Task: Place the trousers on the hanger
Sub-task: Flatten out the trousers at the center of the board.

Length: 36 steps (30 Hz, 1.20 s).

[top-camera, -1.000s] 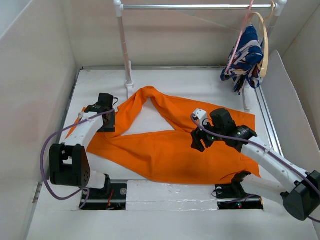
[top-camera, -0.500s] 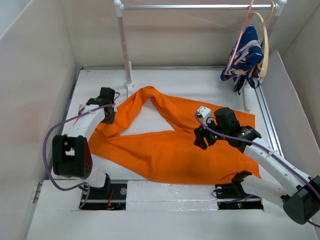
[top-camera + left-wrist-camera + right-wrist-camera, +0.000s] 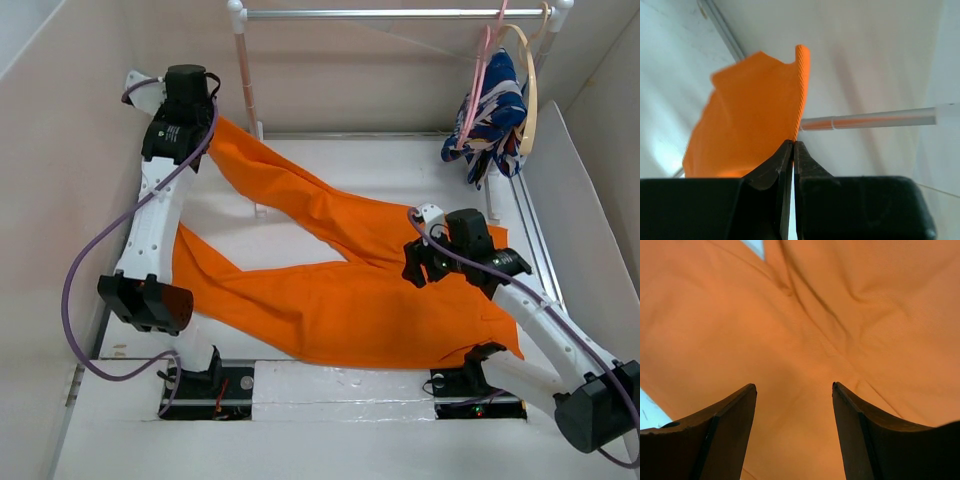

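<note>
Left tool (image 3: pixel 792 144) pinches a raised leg of the trousers (image 3: pixel 330 310); right tool (image 3: pixel 794 386) gapes wide above them.

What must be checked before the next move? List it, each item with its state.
1. Left gripper shut on a trousers leg end: ok.
2. Held leg end lifted off the table: ok; the rest lies on it.
3. Right gripper open over the trousers, holding nothing: ok.
4. Hanger hanging on the rail: ok.
5. Hanger free of the patterned garment beside it: cannot tell.
6. Trousers on hanger: not ok.
</note>
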### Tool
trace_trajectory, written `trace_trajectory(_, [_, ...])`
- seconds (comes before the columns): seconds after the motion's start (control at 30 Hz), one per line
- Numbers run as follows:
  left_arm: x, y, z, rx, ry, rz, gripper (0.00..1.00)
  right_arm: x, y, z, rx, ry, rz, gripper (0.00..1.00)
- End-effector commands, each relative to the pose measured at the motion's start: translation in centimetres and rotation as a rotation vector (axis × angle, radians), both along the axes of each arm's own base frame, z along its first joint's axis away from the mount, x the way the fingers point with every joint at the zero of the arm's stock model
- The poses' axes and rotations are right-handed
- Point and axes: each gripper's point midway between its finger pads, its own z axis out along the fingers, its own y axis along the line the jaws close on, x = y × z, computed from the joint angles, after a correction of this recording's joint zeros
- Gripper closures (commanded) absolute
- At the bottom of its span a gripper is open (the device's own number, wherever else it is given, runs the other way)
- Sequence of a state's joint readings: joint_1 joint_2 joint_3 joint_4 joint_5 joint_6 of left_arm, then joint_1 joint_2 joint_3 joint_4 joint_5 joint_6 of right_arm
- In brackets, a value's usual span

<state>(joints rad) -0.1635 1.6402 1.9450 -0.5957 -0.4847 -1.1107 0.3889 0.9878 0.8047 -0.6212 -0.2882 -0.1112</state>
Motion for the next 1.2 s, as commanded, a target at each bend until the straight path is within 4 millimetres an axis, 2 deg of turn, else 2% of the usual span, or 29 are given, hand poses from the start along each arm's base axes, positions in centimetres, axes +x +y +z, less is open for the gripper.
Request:
trace_trajectory(0.0, [-1.8,2.1,4.7,0.116,-0.066,0.052,1.00,0.6,-0.9,0.5,0.008,-0.020,-0.056,0.33])
trace_trajectory(0.03, [-2.7,2.4,5.5,0.119,-0.088,0.061,1.00,0.8,-1.2,0.4,0.008,-0.016,-0.073,0.32])
trace_trajectory(0.07, [-3.1,2.8,4.8,0.132,-0.089,0.076,1.00,1.0,-1.4,0.5,0.013,-0.023,-0.084,0.32])
trace_trajectory(0.1, [-5.4,3.4,6.6,0.124,-0.141,0.095,1.00,1.0,-1.3,0.4,0.015,-0.018,-0.081,0.33])
trace_trajectory(0.13, [-6.3,3.7,6.7,0.114,-0.158,0.104,1.00,1.3,-1.5,0.6,0.014,-0.020,-0.093,0.33])
trace_trajectory(0.17, [-6.8,3.8,5.0,0.120,-0.134,0.107,1.00,1.4,-1.6,0.4,0.009,-0.011,-0.096,0.33])
trace_trajectory(0.2, [-8.6,4.3,5.8,0.115,-0.158,0.123,1.00,1.5,-1.8,0.3,-0.006,-0.009,-0.106,0.33])
trace_trajectory(0.27, [-9.8,4.8,4.2,0.129,-0.107,0.135,1.00,2.0,-2.5,0.4,-0.009,-0.009,-0.136,0.33])
trace_trajectory(0.3, [-10.7,5.2,4.5,0.140,-0.110,0.149,1.00,2.0,-2.3,0.5,0.000,-0.006,-0.131,0.33])
trace_trajectory(0.47, [-10.9,5.3,5.2,0.183,-0.094,0.133,1.00,2.6,-2.3,0.5,0.020,0.002,-0.139,0.33])
trace_trajectory(0.5, [-10.0,5.2,4.6,0.207,-0.071,0.123,1.00,2.7,-2.3,0.4,0.017,0.006,-0.144,0.33])
trace_trajectory(0.57, [-8.2,6.4,3.3,0.213,-0.046,0.141,1.00,2.9,-2.7,0.6,0.015,0.003,-0.156,0.33])
trace_trajectory(0.6, [-6.2,6.6,1.3,0.214,-0.001,0.115,1.00,3.1,-3.0,0.7,0.011,0.000,-0.168,0.33])
trace_trajectory(0.63, [-5.2,8.7,0.2,0.222,0.029,0.150,1.00,3.2,-3.4,0.9,0.008,-0.005,-0.184,0.32])
trace_trajectory(0.67, [-4.0,9.6,-0.2,0.219,0.037,0.165,1.00,3.1,-3.5,0.9,0.004,-0.001,-0.187,0.33])
trace_trajectory(0.7, [0.1,11.1,-3.8,0.273,0.126,0.139,1.00,3.3,-4.3,1.7,0.007,-0.024,-0.214,0.32])
trace_trajectory(0.73, [0.2,11.1,-2.2,0.273,0.089,0.144,1.00,3.3,-4.3,1.7,0.007,-0.024,-0.214,0.32])
trace_trajectory(0.77, [1.5,12.4,-2.2,0.293,0.095,0.167,1.00,3.3,-4.3,1.8,0.009,-0.028,-0.216,0.32])
trace_trajectory(0.8, [4.6,13.1,-6.1,0.312,0.190,0.150,1.00,3.5,-4.5,2.4,0.004,-0.040,-0.227,0.32])
trace_trajectory(0.83, [6.3,13.4,-2.8,0.336,0.133,0.158,1.00,3.2,-5.0,2.5,-0.008,-0.031,-0.246,0.33])
trace_trajectory(0.87, [6.3,14.8,-5.4,0.328,0.248,0.166,1.00,3.3,-5.4,2.8,-0.021,-0.042,-0.263,0.35])
trace_trajectory(0.9, [8.9,14.6,-10.4,0.315,0.348,0.122,1.00,3.5,-6.0,3.2,-0.028,-0.056,-0.289,0.39])
trace_trajectory(0.93, [9.5,15.1,-9.9,0.323,0.353,0.107,0.89,3.9,-6.8,3.7,-0.029,-0.071,-0.323,0.51])
trace_trajectory(0.97, [9.9,15.0,-11.8,0.320,0.398,0.091,0.58,4.2,-7.3,4.1,-0.026,-0.081,-0.346,0.64])
trace_trajectory(1.03, [9.6,15.4,-16.3,0.297,0.484,0.091,0.27,4.8,-8.2,4.7,-0.011,-0.079,-0.407,0.93])
trace_trajectory(1.07, [9.4,15.0,-17.0,0.270,0.484,0.084,0.16,5.3,-9.1,4.4,0.002,-0.064,-0.444,0.96])
trace_trajectory(1.1, [8.8,14.6,-15.7,0.254,0.451,0.081,0.13,5.7,-9.4,4.3,0.024,-0.058,-0.477,0.98])
trace_trajectory(1.13, [8.6,13.7,-15.5,0.247,0.433,0.057,0.12,6.5,-9.9,4.5,0.035,-0.084,-0.496,0.98])
trace_trajectory(1.17, [8.3,12.6,-17.4,0.249,0.443,0.027,0.10,6.8,-11.0,3.8,0.068,-0.059,-0.563,0.97])
